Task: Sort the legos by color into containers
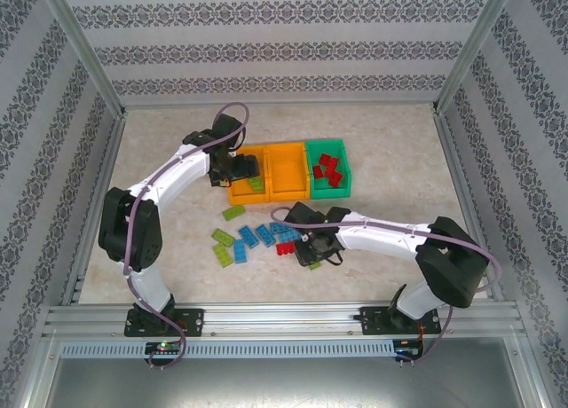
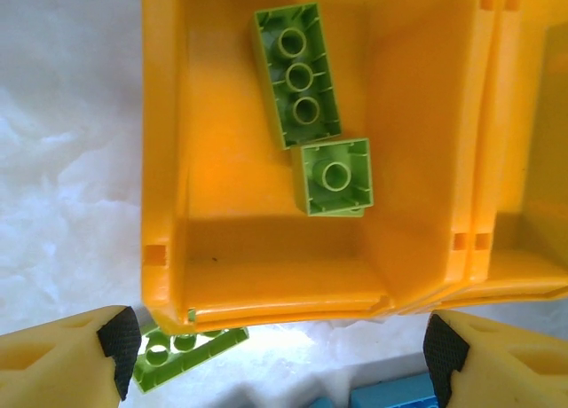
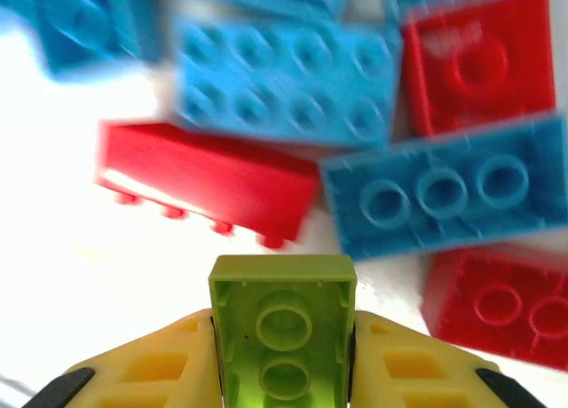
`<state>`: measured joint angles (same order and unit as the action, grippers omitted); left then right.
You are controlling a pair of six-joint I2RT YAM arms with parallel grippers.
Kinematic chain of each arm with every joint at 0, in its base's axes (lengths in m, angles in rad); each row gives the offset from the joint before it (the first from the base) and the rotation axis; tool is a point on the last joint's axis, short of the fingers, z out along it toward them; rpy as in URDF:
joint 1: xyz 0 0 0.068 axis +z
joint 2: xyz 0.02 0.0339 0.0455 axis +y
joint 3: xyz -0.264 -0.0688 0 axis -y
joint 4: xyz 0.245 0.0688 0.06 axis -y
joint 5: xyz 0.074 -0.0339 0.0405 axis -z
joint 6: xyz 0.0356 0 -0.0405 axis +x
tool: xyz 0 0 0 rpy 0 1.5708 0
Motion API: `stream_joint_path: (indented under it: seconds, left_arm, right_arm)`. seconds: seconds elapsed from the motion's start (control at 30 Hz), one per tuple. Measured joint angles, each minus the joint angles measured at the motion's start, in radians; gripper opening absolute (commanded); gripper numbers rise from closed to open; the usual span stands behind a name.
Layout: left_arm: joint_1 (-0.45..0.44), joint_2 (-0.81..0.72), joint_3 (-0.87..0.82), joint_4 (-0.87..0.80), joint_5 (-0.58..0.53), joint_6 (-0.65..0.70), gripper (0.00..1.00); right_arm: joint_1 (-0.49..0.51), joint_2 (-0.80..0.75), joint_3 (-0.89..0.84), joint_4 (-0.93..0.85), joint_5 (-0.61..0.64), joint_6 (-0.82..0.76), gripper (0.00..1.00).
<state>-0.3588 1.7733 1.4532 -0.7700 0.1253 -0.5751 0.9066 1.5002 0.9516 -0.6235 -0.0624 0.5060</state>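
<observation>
The right gripper (image 3: 284, 377) is clenched on one lime green studded plastic brick (image 3: 282, 306), its hollow underside toward the wrist camera. It is above a loose heap on the pale table (image 1: 177, 142), on the near side of the left orange plastic bin (image 2: 164, 160). The heap has three red bricks (image 3: 209, 182) and at least three blue bricks (image 3: 284, 80). The left gripper (image 2: 280, 359) is spread wide and grips nothing, poised over that bin's near wall. Inside the bin lie two bricks, a long lime green brick (image 2: 297, 75) and a square lime green brick (image 2: 335, 176), touching. A third lime green brick (image 2: 182, 353) lies on the table just outside that wall. To the bin's right stand one second orange bin (image 1: 286, 168), then one green bin (image 1: 327, 145) holding several red bricks.
</observation>
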Motion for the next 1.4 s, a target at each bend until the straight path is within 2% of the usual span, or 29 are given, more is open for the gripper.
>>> stream_joint_path:
  seconds: [0.17, 0.27, 0.5, 0.77, 0.93, 1.07, 1.17, 1.23, 1.4]
  left_arm:
    - [0.014, -0.049, -0.044, 0.000, -0.023, 0.000, 0.86]
    - [0.021, -0.084, -0.078, 0.000, -0.029, 0.000, 0.86]
    - [0.027, -0.163, -0.185, 0.000, -0.033, -0.001, 0.87]
    - [0.027, -0.219, -0.284, 0.002, -0.019, -0.016, 0.87]
    - [0.027, -0.237, -0.330, 0.032, 0.040, -0.041, 0.87]
    - [0.027, -0.235, -0.358, 0.056, 0.095, -0.064, 0.90]
    - [0.027, -0.222, -0.361, 0.064, 0.122, -0.080, 0.91]
    - [0.026, -0.207, -0.361, 0.067, 0.134, -0.088, 0.92]
    - [0.024, -0.148, -0.352, 0.071, 0.157, -0.110, 0.94]
  right_arm:
    - [-0.085, -0.006, 0.111, 0.084, -0.093, -0.005, 0.28]
    - [-0.154, 0.047, 0.206, 0.131, -0.158, 0.006, 0.28]
    - [-0.254, 0.303, 0.493, 0.236, -0.301, 0.095, 0.28]
    - [-0.288, 0.579, 0.820, 0.227, -0.350, 0.175, 0.29]
    - [-0.304, 0.711, 0.953, 0.180, -0.346, 0.207, 0.35]
    - [-0.315, 0.758, 0.999, 0.142, -0.327, 0.229, 0.42]
    - [-0.317, 0.768, 1.020, 0.115, -0.311, 0.238, 0.51]
    - [-0.318, 0.771, 1.038, 0.097, -0.301, 0.244, 0.62]
    - [-0.318, 0.771, 1.052, 0.084, -0.281, 0.253, 0.72]
